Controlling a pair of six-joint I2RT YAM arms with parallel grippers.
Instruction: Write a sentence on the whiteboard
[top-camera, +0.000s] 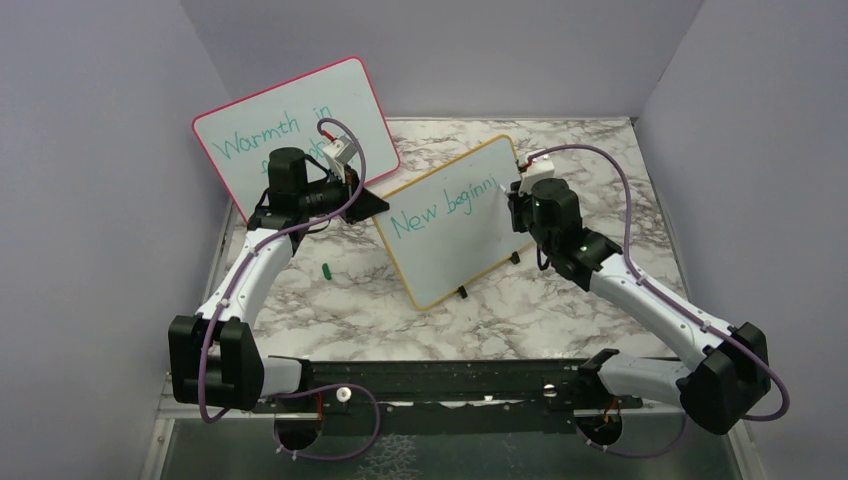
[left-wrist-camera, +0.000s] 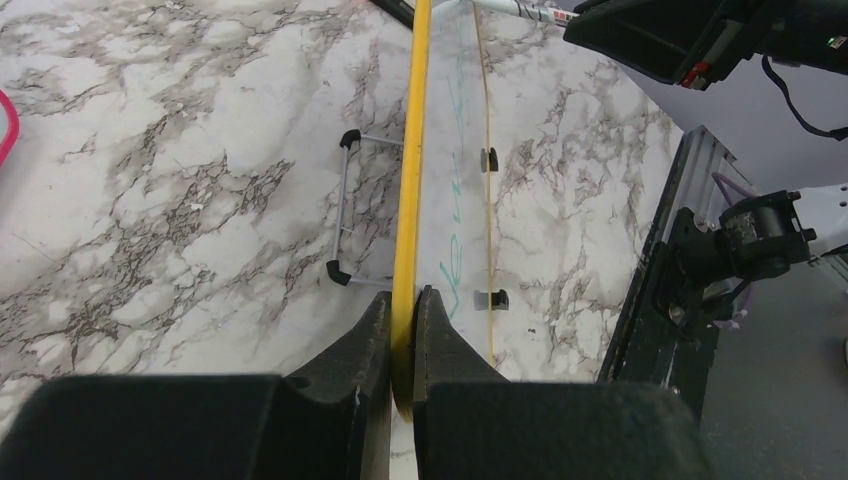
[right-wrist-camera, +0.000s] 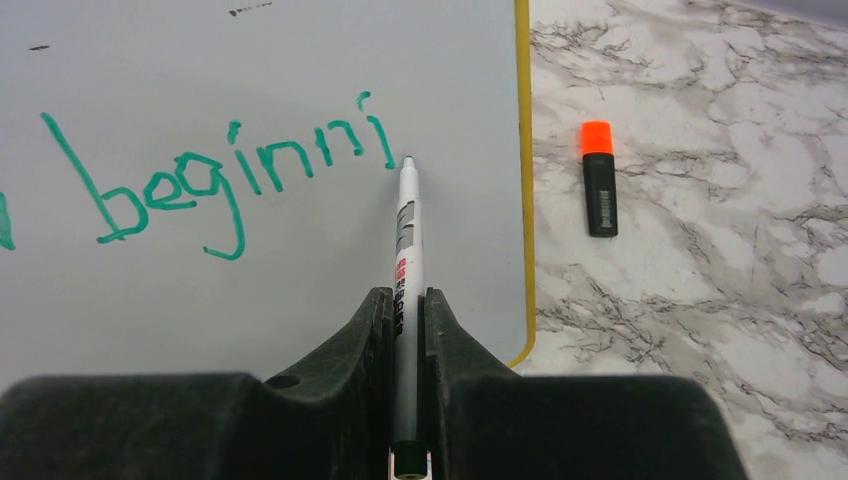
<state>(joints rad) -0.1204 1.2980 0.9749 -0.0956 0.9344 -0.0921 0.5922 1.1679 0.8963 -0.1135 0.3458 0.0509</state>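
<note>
The yellow-framed whiteboard (top-camera: 450, 255) stands tilted in the middle of the table. The sentence (top-camera: 445, 208) on it reads "New beginni" in teal. My left gripper (left-wrist-camera: 403, 303) is shut on the yellow frame (left-wrist-camera: 410, 150) at the board's left edge. My right gripper (right-wrist-camera: 408, 300) is shut on a white marker (right-wrist-camera: 405, 230). The marker's tip touches the board (right-wrist-camera: 250, 300) just right of the last teal stroke of "beginni" (right-wrist-camera: 230, 180), close to the right frame. In the top view the right gripper (top-camera: 515, 205) sits at the board's right end.
A larger pink-framed whiteboard (top-camera: 300, 120) leans at the back left, behind the left arm. A small green cap (top-camera: 326, 269) lies on the marble left of the board. An orange-capped black marker (right-wrist-camera: 599, 180) lies right of the board. A wire stand (left-wrist-camera: 345, 210) sits behind the board.
</note>
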